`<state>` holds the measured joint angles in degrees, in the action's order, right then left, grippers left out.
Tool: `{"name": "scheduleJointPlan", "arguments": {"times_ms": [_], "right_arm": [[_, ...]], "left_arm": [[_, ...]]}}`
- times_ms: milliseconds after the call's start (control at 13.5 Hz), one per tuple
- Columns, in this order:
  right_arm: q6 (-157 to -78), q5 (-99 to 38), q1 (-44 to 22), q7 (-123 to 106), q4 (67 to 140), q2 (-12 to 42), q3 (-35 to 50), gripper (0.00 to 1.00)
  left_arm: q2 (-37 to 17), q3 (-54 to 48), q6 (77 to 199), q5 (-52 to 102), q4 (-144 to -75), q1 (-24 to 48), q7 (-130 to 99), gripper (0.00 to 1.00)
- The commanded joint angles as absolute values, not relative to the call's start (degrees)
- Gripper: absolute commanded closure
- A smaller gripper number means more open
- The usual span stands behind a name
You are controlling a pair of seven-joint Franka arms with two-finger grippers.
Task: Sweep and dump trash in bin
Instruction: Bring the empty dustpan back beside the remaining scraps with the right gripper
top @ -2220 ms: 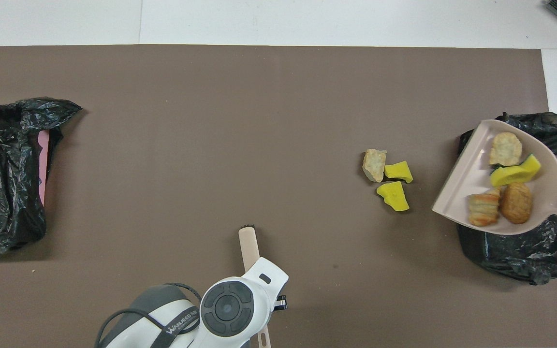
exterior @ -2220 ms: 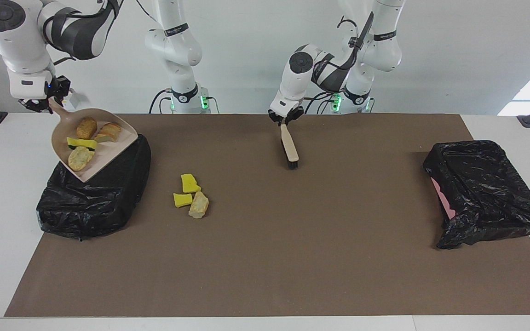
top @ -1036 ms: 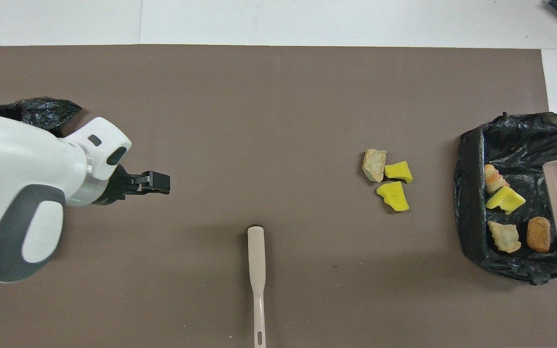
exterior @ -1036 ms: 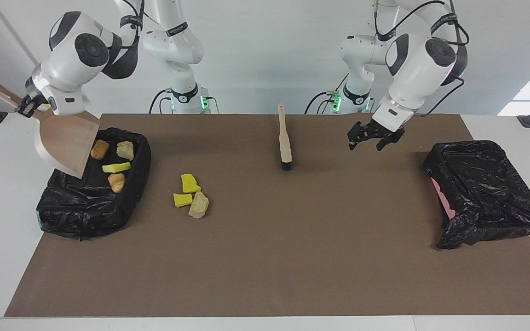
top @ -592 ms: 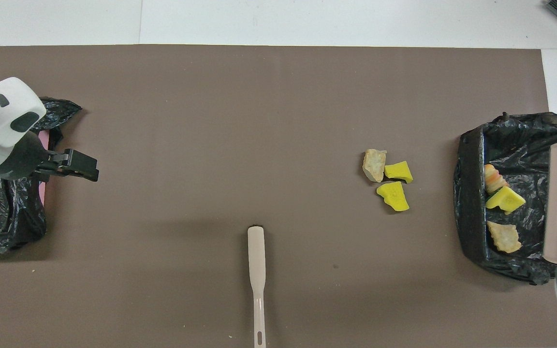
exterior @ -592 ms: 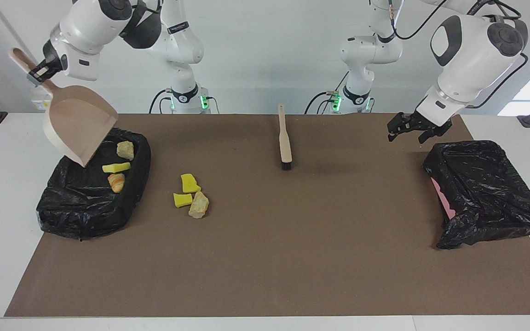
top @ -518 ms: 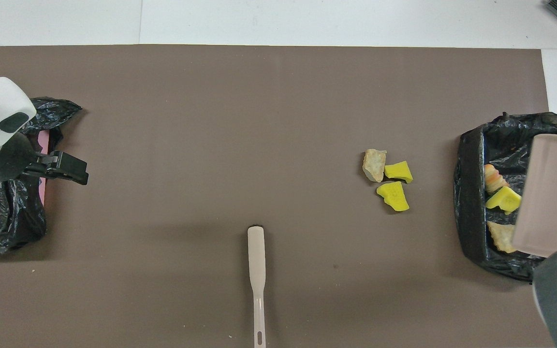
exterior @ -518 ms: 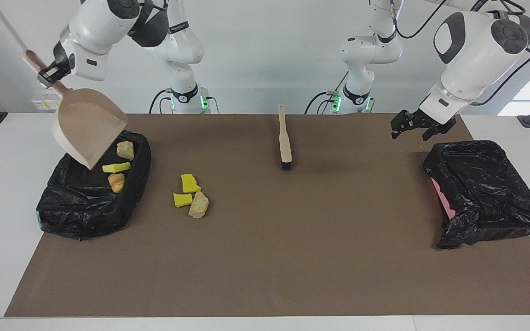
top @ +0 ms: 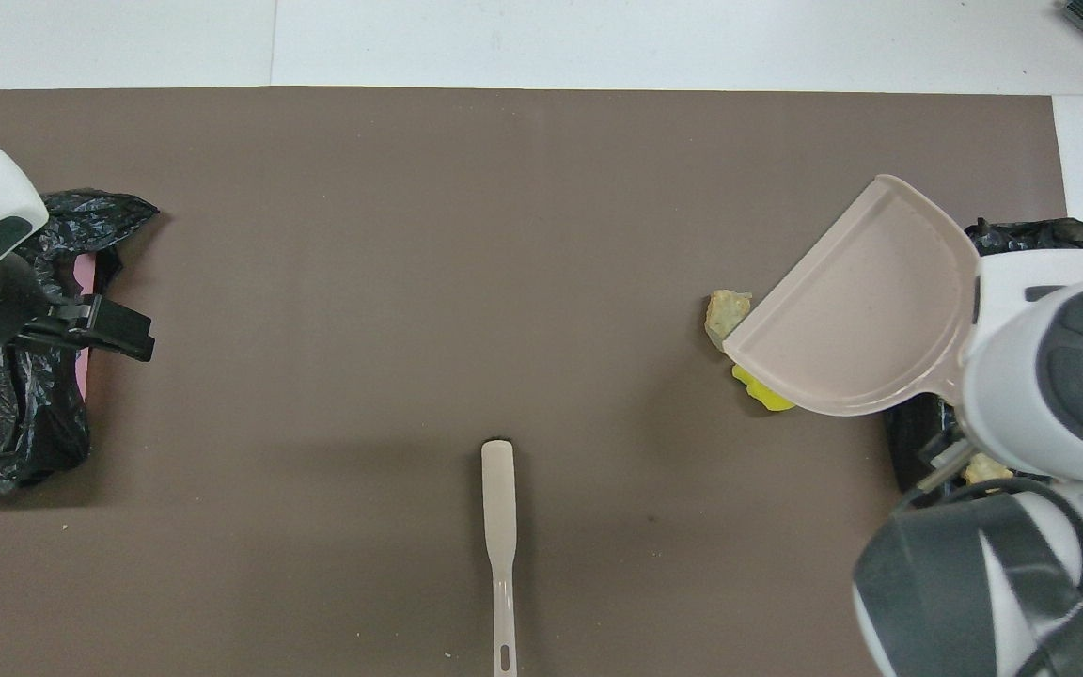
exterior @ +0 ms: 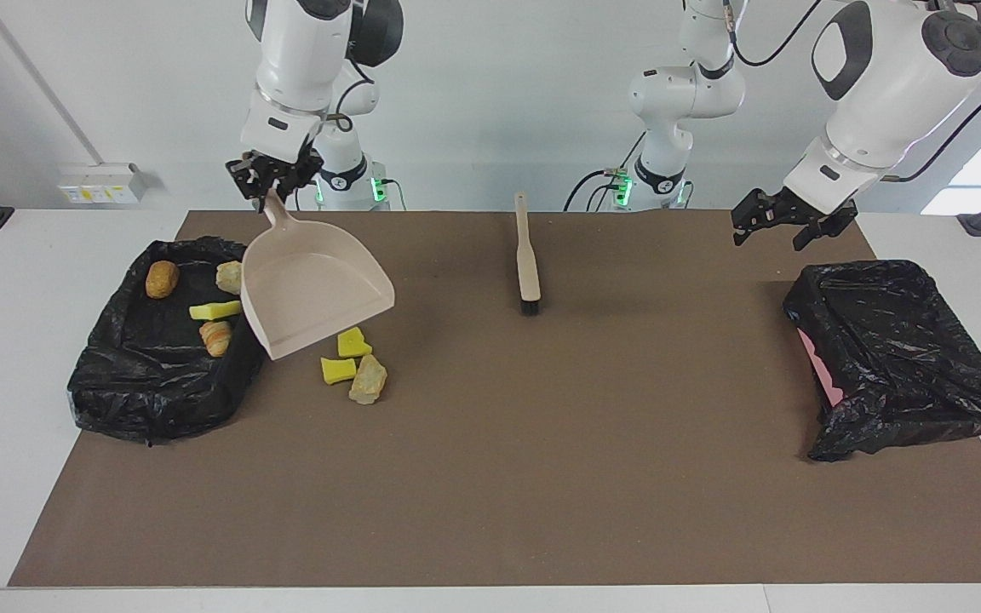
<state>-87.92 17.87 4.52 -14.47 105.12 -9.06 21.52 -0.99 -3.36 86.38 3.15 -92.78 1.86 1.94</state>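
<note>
The dustpan (exterior: 313, 289) is held by its handle in the closed right gripper (exterior: 273, 183), up in the air and tilted, its open lip lowest and aimed away from the robots. Directly under that lip, on the brown mat (exterior: 490, 477) of the worktop, lie the three scraps not yet collected (exterior: 352, 362): two yellow sponge pieces and a tan lump, touching one another. They sit just beside the bin lined with a black bag (exterior: 158, 400) at the right arm's end, where four scraps already rest (exterior: 197, 300).

The brush (exterior: 527, 255) lies flat near the middle of the mat, its long axis running toward and away from the robots, handle end nearer to them and bristles at the other end. It is well apart from both the scraps and the left gripper (exterior: 784, 226), which hangs open and empty over the mat by the second bagged bin (exterior: 899, 358). By this layout the brush is judged to be the left arm's pick, with the pan set down by the heap.
</note>
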Motion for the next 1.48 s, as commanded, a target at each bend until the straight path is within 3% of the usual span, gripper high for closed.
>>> {"name": "scheduleJointPlan", "arguments": {"times_ms": [0,222,518,666,888,1184,1406], "right_arm": [[-85.87,9.09,3.17,6.16,97.67,-1.52,21.62,1.0],[-90.94,9.4,-4.28,20.25,92.66,8.75,21.53,1.0],[-96.92,9.93,-7.9,30.38,78.34,23.87,21.45,1.0],[-102.36,11.07,-10.8,36.54,75.33,29.42,20.83,1.0],[-108.36,11.51,-13.25,37.44,72.87,35.4,20.92,1.0],[-115.74,10.9,-14.33,38.76,72.95,39.19,21.27,1.0],[-116.97,8.8,-14.5,38.93,73.65,39.2,21.53,1.0]], "left_arm": [[-1.85,-3.78,86.48,1.93,-91.41,1.05,2.81,0.0],[-1.85,-3.78,86.48,1.93,-91.49,1.05,2.81,0.0],[-1.85,-3.78,86.48,1.93,-91.49,1.05,2.81,0.0],[-1.85,-3.78,86.48,1.93,-91.49,0.97,2.81,0.0],[-1.85,-3.78,86.4,1.93,-91.49,1.05,2.81,0.0],[-1.85,-3.78,86.48,1.93,-91.49,1.05,2.81,0.0],[-1.85,-3.78,86.48,1.93,-91.49,1.05,2.81,0.0]]}}
